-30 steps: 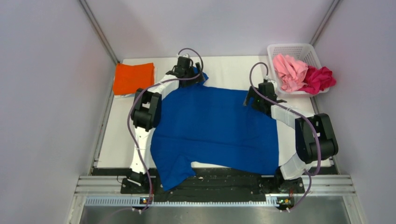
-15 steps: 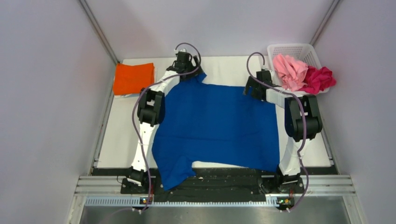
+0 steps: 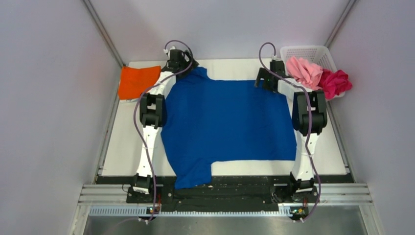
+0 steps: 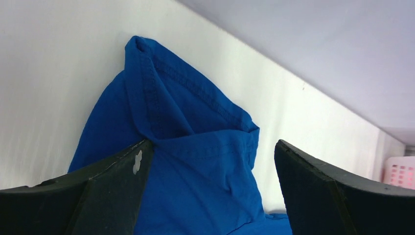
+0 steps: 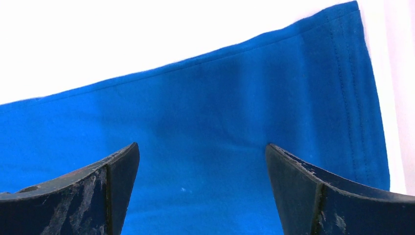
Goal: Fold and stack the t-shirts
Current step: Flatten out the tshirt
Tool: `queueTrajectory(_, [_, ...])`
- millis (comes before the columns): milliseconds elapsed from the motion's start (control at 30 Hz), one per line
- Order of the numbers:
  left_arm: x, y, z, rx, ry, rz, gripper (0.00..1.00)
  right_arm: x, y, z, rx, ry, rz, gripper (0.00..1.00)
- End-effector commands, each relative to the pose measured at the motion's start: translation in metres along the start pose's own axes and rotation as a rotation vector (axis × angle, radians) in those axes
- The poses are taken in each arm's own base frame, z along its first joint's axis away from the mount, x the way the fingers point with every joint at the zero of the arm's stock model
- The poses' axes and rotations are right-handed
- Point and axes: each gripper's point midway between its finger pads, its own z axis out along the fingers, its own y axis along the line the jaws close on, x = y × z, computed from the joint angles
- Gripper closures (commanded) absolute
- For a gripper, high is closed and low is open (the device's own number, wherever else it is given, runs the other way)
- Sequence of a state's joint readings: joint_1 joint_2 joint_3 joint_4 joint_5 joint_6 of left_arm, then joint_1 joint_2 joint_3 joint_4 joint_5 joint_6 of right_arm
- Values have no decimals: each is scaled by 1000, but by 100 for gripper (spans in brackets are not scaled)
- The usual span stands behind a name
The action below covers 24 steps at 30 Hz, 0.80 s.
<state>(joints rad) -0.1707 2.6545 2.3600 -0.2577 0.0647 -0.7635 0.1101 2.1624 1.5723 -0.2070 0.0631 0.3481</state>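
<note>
Left fingers (image 4: pixel 98 196) and right fingers (image 5: pixel 73 196) stand spread, holding nothing, at the far corners of the blue t-shirt (image 3: pixel 225 122), which lies flat and unfolded on the desk (image 3: pixel 235 68). The orange t-shirt (image 3: pixel 138 81) looks folded at far left; pink t-shirt (image 3: pixel 303 71) and magenta t-shirt (image 3: pixel 335 82) wait crumpled in the basket (image 3: pixel 303 49).

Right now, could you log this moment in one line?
blue t-shirt: spread out | left hand: open at far sleeve | right hand: open over far hem | orange t-shirt: folded, far-left
</note>
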Motion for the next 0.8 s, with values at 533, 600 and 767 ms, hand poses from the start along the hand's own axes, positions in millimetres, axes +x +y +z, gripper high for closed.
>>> queueTrajectory(533, [-92, -81, -54, 195, -188, 65, 1, -53, 22, -25, -113, -9, -75, 1])
queueTrajectory(600, [-86, -92, -78, 200, -151, 103, 1, -64, 25, -49, -122, -46, -73, 1])
queueTrajectory(767, [-41, -79, -142, 46, -32, 181, 1, -35, 27, -89, -135, -39, -104, 1])
